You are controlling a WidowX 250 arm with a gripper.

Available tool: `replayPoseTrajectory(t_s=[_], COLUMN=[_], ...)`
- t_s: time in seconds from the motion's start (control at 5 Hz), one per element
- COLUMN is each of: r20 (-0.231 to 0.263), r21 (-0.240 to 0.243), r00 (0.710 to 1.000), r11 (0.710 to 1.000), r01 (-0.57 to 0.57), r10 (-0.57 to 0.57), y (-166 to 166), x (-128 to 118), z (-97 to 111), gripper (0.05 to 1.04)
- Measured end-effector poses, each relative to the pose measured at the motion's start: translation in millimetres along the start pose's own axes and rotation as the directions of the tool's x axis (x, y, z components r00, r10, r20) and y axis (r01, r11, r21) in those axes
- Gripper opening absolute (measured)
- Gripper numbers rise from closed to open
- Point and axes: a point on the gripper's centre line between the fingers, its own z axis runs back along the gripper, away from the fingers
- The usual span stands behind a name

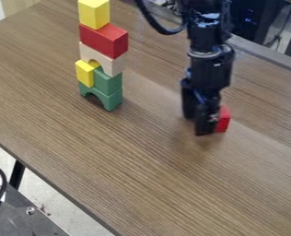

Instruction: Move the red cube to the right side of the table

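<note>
cube (pixel 224 120) sits partly behind the tool (pixel 198 125), its grip unclear; securing seems underway, next needing a rightward carry.

Block tower (pixel 103 40), on the tabletop (pixel 111 156), toward eleven o'clock in view. Cube (pixel 223 120), toward three o'clock, partly behind the gripper (pixel 198 124).

I'm seeing the red cube (pixel 224 120) peeking out from behind my pincer (pixel 198 125), on its right in the camera view. It is standing level, showing plain, flat faces, and my pincer is hiding the rest. Whether it is touching the brown wood-grain table (pixel 142 168) below my pincer, I'm not managing to tell.
</note>
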Motion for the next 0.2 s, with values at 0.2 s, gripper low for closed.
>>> replayPoseTrajectory(t_s=[0.2], r20=[0.018], r21=[0.090], r00=[0.998], r11=[0.994], r01=[-0.064], r10=[0.063], y=[7.8], x=[-7.1], z=[44.2], gripper=[0.992])
